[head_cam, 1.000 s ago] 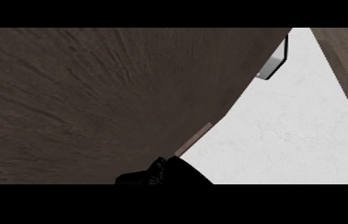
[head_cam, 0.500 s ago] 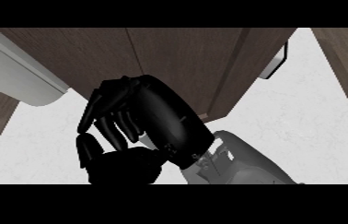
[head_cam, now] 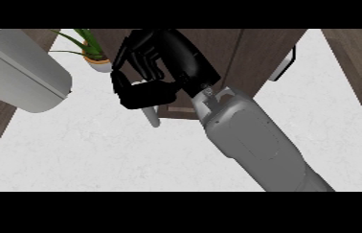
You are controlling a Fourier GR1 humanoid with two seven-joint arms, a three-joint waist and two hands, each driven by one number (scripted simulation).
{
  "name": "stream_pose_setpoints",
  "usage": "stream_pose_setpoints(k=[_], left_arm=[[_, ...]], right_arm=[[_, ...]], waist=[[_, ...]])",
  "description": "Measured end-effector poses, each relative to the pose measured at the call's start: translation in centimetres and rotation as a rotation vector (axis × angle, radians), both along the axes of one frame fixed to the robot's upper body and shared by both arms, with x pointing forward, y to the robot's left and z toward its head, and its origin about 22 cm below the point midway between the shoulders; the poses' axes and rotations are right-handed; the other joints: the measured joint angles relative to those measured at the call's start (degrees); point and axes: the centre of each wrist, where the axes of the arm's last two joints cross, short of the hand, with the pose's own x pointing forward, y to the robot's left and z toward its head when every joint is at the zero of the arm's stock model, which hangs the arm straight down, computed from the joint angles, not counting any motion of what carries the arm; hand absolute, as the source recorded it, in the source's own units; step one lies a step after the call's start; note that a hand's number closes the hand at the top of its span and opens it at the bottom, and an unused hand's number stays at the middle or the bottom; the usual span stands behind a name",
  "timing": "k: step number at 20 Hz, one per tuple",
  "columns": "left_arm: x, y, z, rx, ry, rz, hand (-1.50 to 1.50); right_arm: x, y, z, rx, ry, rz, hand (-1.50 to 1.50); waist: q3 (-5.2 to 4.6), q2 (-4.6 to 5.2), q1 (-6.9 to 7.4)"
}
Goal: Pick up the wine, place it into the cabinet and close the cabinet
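Black right hand (head_cam: 157, 69), fingers (head_cam: 134, 59) curled, before the cabinet (head_cam: 233, 50).

I see the black right hand (head_cam: 152, 69) before the dark wooden cabinet (head_cam: 247, 54); a green potted plant (head_cam: 90, 47) stands left, on the pale speckled worktop (head_cam: 92, 150).

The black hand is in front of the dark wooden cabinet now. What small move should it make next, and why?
Probably push the pale grey rod gently toward the dark wooden cabinet. The fingers of the black right hand curl just above it, apparently not gripping it, and no wine bottle shows, so closing seems the step left.
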Motion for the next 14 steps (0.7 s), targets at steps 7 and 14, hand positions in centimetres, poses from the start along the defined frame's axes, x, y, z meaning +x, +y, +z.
stream_pose_setpoints(k=[7,14], left_arm=[[1.6,-2.6,-0.4,-0.006,0.019,-0.023,-1.50],[2.9,-3.8,-1.1,-0.014,0.024,-0.011,-1.50]], right_arm=[[2.1,-0.5,-0.5,0.005,-0.012,0.073,1.50],[3.5,-1.2,-0.8,-0.011,-0.050,0.134,1.50]], waist=[[-0.28,-0.82,0.01],[-0.85,-1.21,0.43]])
